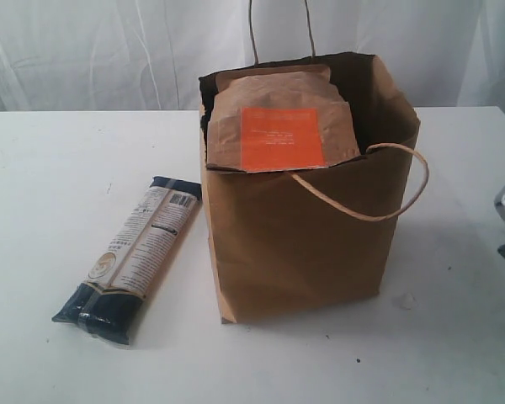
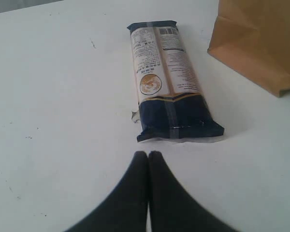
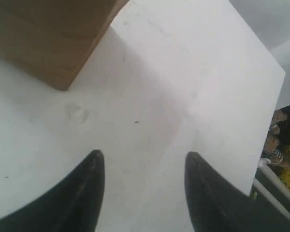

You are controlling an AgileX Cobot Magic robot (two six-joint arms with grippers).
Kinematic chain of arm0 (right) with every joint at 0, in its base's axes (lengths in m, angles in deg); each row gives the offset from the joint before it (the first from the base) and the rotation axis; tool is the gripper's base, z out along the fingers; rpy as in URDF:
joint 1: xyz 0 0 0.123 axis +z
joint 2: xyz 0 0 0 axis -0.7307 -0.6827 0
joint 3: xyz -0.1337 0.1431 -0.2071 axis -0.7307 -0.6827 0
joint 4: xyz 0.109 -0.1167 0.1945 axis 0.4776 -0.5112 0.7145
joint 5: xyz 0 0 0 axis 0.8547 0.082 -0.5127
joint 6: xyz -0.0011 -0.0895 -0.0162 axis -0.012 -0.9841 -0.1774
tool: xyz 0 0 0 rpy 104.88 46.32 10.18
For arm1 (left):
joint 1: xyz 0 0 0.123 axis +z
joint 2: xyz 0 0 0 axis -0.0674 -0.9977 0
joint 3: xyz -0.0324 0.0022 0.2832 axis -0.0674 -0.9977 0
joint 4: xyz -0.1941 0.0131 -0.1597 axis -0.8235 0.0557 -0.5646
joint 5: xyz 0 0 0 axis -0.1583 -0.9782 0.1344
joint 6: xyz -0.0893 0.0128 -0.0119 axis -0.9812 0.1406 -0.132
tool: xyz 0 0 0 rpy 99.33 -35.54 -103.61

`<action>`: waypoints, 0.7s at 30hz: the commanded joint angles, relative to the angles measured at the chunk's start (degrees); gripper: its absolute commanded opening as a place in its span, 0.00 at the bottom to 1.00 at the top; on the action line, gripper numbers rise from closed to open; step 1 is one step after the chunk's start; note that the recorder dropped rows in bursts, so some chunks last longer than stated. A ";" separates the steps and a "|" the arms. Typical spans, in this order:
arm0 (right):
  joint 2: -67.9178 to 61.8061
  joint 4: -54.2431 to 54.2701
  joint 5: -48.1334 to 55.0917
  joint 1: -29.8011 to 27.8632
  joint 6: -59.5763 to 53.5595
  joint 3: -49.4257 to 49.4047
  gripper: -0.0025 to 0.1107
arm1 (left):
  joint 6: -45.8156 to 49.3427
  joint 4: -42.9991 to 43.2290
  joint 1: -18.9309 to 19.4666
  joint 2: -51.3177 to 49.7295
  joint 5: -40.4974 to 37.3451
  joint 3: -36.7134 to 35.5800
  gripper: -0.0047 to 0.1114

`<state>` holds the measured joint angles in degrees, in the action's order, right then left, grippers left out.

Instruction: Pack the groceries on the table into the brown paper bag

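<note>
Left gripper [image 2: 148,154]: we record its two black fingers pressed tip to tip, clenched on nothing, poised over the table [image 2: 53,96] and touching nothing we can see

Long dark-blue-and-beige pasta packet [image 2: 169,82]: lies flat on the white tabletop just ahead of those closed fingertips. Its dark-blue end is toward them, with a strip of bare table between, and its barcoded end points away. In the exterior view we place it left of the bag, lengthwise and slightly angled. Its far end is close to the bag's lower left edge; the two do not touch

Right gripper [image 3: 144,159]: fingers spread well apart, released, with only bare table between them. We see nothing held and nothing touched. A bottom corner of the bag lies ahead of it, apart

Brown paper bag [image 1: 303,244]: stands upright near the middle of the table, mouth open. One twine handle [image 1: 387,202] droops over the front face and the other rises behind

Brown orange-labelled pouch [image 1: 282,122]: sits inside the bag, its upper part and orange label showing above the front rim. We cannot see anything deeper in the bag
</note>
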<state>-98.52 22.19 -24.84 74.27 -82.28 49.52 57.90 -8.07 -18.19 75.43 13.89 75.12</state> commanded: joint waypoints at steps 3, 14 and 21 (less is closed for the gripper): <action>-4.67 4.97 -1.01 -3.20 -0.57 -0.64 0.45 | 0.02 -0.25 0.08 0.23 -0.18 -0.16 0.04; -14.63 7.51 -14.02 -4.65 -0.57 -4.45 0.45 | 0.02 -0.25 0.08 0.23 -0.18 -0.16 0.04; -20.99 15.75 -19.18 -13.12 -0.57 -4.45 0.45 | 0.02 -0.25 0.08 0.23 -0.18 -0.16 0.04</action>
<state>-117.36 34.58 -42.39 64.83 -82.39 45.26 57.90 -8.07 -18.19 75.43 13.89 75.12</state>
